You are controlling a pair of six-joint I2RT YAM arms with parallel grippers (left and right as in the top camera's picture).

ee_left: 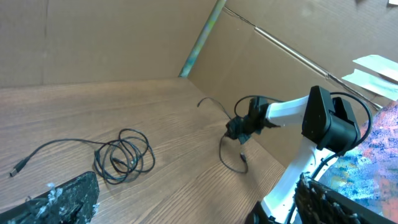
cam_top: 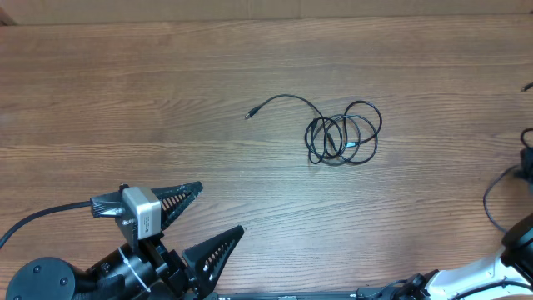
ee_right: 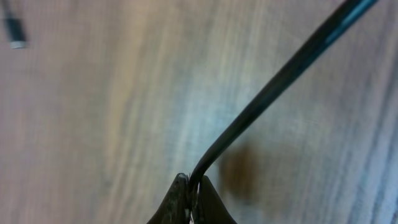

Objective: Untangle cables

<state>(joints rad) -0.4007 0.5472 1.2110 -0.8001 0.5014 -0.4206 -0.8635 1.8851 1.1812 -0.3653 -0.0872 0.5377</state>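
Right wrist view: right gripper (ee_right: 191, 185) is seen clamped shut on second cable (ee_right: 280, 81). The thin black cord is pinched at the fingertips and runs off toward 1 o'clock, just above the wooden table (ee_right: 93, 124). A blurred plug (ee_right: 15, 36) is noted at 10 o'clock; which cord it belongs to cannot be told.

Overhead view: left gripper (cam_top: 221, 208) is placed at 7 o'clock of the frame. Its jaws are spread wide with nothing held, and the fingers are aimed toward 2 o'clock. Farther out at 2 o'clock from it, well apart, coiled cable (cam_top: 343, 133) is laid flat on the wood. Several overlapping loops are bunched together, and one loose tail is led toward 9 o'clock to a small tail plug (cam_top: 248, 115). At the 3 o'clock edge a bend of the second cable is shown, apart from the coil.

Left wrist view: the coil is seen nearest. Beyond it the right gripper is shown with the second cable drooping in a loop onto the table. A cardboard wall (ee_left: 93, 43) is seen behind.
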